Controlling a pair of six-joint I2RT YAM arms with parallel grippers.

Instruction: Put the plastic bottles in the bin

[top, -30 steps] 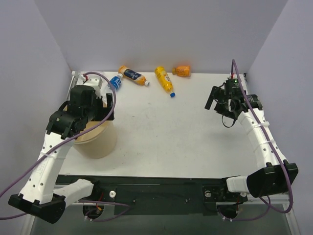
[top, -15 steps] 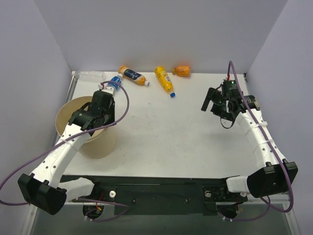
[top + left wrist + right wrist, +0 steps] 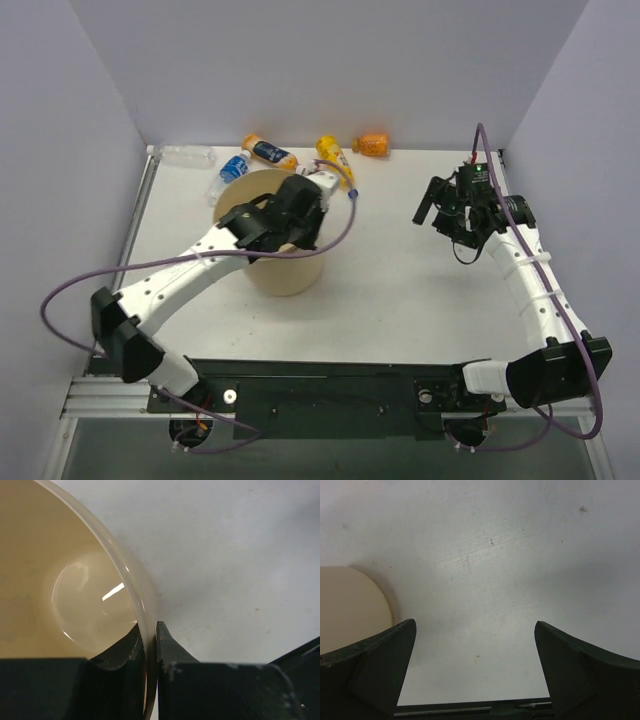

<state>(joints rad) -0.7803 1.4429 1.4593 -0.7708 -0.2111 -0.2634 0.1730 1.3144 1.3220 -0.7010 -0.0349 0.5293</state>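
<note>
White table (image 3: 420,300) under grey walls. Left gripper (image 3: 150,630) pinches the bin (image 3: 285,275), left of centre, by its rim — one jaw inside, one outside — dragging it rightward past the plastic bottles (image 3: 268,151) lying along the back edge. Right gripper (image 3: 475,625) hangs wide open, empty.

The bin (image 3: 287,281) was a round tan tub with slightly tapered walls. It stood upright on the bench, its thin rim pinched by the left claw (image 3: 148,630).

All the bottles lay on their sides beyond the bin:
- An unlabelled clear bottle (image 3: 186,155) was farthest to the bin's left.
- A clear bottle with a blue label (image 3: 231,171) lay just off the bin's far-left rim.
- An orange-yellow bottle with a dark label (image 3: 270,152) lay directly beyond the bin.
- A yellow bottle (image 3: 331,156) lay slantwise off the far-right rim.
- A squat orange bottle (image 3: 373,144) was farther right.
</note>
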